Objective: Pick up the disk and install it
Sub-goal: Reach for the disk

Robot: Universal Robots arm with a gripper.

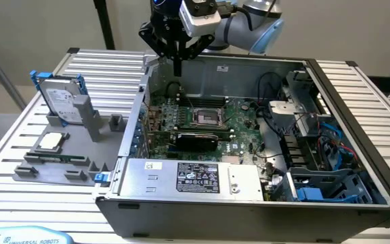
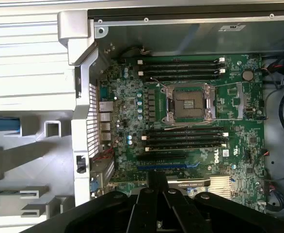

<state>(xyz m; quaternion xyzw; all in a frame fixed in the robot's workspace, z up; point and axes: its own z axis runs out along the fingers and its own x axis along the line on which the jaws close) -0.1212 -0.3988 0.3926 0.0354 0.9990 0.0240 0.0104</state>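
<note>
Disk (image 1: pixel 61 103) stands upright in gray holder (image 1: pixel 79 148), CPU chip (image 1: pixel 51 142) beside.

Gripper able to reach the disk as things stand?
Probably yes. The disk stands upright in its holder outside the case, top edge bare; the shut gripper hangs above the case's edge, nothing between them.

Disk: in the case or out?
Out. The disk stands upright in the gray holder at the exterior view's left, outside the case; the gripper, shut and empty, hangs over the case.
</note>
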